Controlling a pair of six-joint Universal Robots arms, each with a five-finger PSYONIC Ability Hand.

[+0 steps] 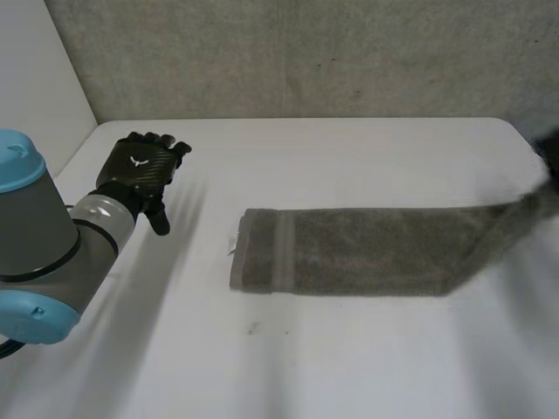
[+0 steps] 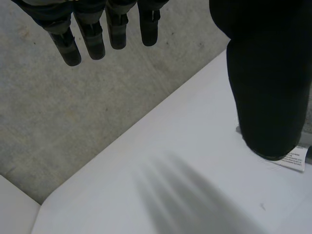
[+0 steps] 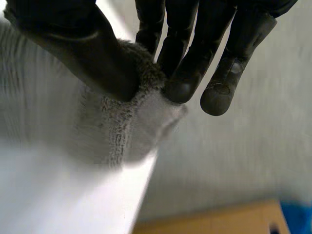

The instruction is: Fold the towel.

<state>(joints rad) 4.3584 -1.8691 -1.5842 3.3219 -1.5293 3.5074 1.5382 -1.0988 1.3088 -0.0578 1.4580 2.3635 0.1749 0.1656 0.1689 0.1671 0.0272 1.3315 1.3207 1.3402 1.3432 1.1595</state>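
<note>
Head view had the grey towel [image 1: 367, 253] laid out as one long folded strip across the middle of the white tabletop [image 1: 349, 367]. The end nearer the robot's left side lay flat, with a woven band [image 1: 284, 251] running across it and a little white label [image 1: 234, 249] poking out at the edge. The other end was off the surface and narrowed to a point up toward the right robot hand [image 1: 548, 157], which was just a dark blur at the tabletop's right edge from that angle.

Right wrist view was way clearer on the grip. The thumb [image 3: 83, 53] sat on one side of the towel and the fingers [image 3: 180, 78] on the other, so the right robot hand was pinching the towel right at its corner. The fuzzy hem bunched up between them, and the rest of the cloth hung away below the palm over the tabletop.

The left robot hand [image 1: 144, 170] was off on its own over the far left part of the tabletop, well apart from the towel. In the left wrist view its fingers were straight and spread a bit, holding nothing and touching nothing I could see. The towel's label showed just beside the tip of its thumb there. The grey left arm [image 1: 52, 244] with its light-blue caps came in from the near left corner. A rough grey wall [image 1: 306, 52] stood behind the tabletop.
</note>
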